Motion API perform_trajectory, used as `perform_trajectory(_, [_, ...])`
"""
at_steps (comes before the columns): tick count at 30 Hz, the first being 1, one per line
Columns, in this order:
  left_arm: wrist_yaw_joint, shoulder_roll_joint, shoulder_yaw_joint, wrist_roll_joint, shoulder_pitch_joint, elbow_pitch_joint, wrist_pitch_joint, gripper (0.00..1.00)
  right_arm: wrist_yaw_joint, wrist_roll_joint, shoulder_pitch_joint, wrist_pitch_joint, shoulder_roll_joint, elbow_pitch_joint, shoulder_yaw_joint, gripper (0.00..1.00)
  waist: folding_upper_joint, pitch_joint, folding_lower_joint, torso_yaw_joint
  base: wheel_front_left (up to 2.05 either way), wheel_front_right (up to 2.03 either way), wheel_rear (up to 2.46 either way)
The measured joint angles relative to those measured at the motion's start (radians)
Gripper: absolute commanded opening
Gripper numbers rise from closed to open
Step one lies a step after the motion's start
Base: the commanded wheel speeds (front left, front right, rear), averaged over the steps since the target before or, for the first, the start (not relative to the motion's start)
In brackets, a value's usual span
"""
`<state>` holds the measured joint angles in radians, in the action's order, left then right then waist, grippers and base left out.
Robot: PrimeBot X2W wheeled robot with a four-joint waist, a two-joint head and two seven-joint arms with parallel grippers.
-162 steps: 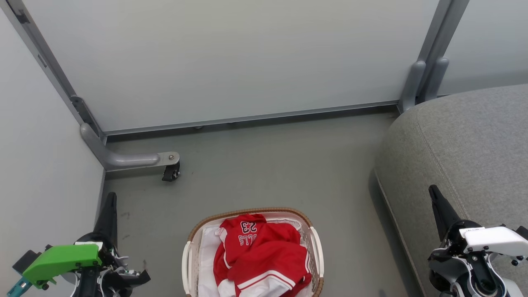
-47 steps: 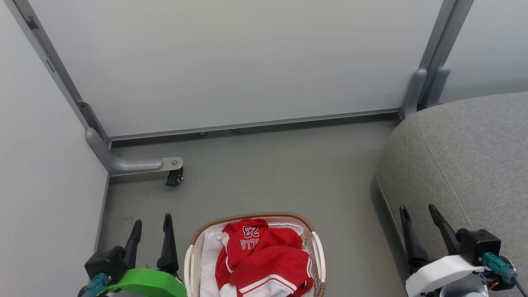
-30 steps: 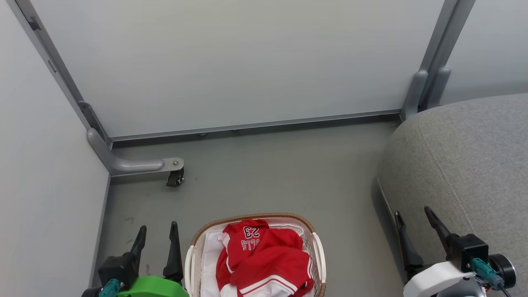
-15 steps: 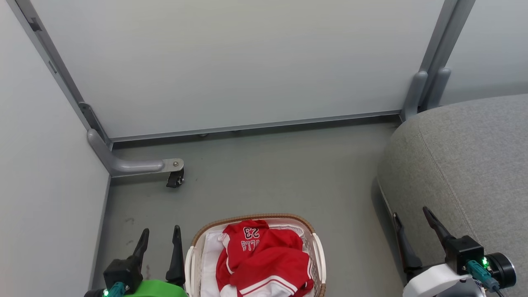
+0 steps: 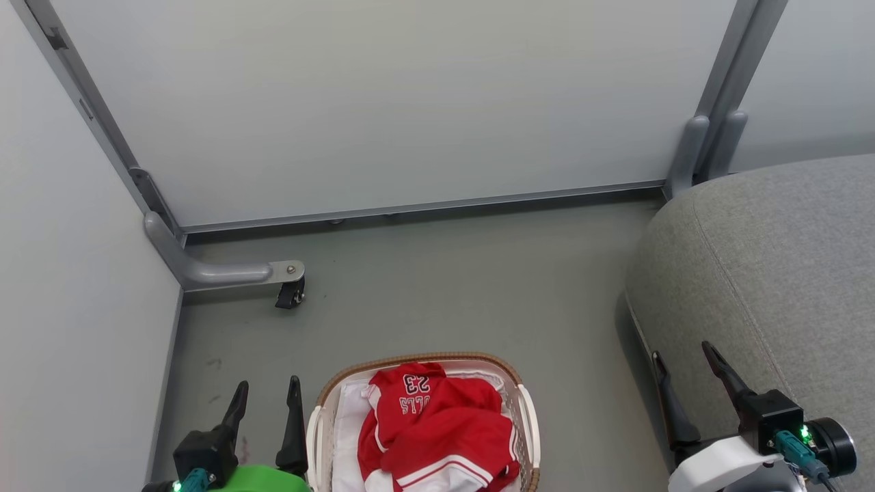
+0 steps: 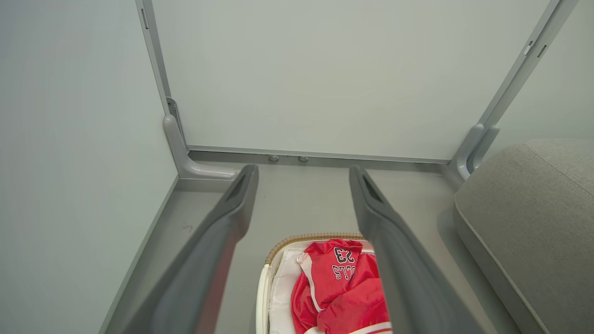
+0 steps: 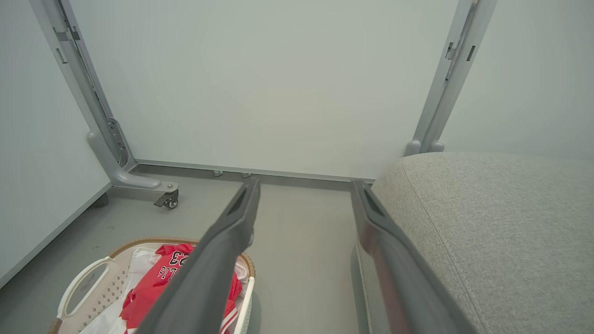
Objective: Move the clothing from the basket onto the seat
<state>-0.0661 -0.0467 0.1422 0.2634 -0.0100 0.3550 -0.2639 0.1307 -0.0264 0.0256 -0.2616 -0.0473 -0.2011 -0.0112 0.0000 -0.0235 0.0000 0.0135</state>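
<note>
**Both jaws wide and empty, jerseys in the basket**

The left jaws stand wide apart with nothing between them, their two dark fingers (image 5: 295,417) pointing out over the grey floor (image 5: 465,294). Just to the right of them sits the basket (image 5: 417,357). Its handle is close beside the inner finger, and I cannot tell whether they touch. The clothing (image 5: 437,424) is heaped inside the basket, red with white trim and the "23" facing up. It lies on a white liner (image 5: 345,424) that shows along the side nearest the left jaws.

The right jaws are wide too and hold nothing. Their fingers (image 5: 726,374) reach along the edge of the seat (image 5: 772,273), the outer one over the grey cushion and the inner one by its side. The basket lies between the two pairs of jaws, well apart from the right ones. Ahead of both stand pale partition panels (image 5: 383,102), and a small caster (image 5: 290,295) sits ahead of the left jaws.
</note>
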Motion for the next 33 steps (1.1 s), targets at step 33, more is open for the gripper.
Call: perform_trajectory(33, [-0.059, 0.0, 0.481, -0.208, 0.379, 0.311, 0.0, 1.0, 0.0, -0.058, -0.274, 0.0, -0.002, 0.078, -0.001, 1.0, 0.0, 0.421, 0.0001, -0.116, 0.0, 0.0, 0.0])
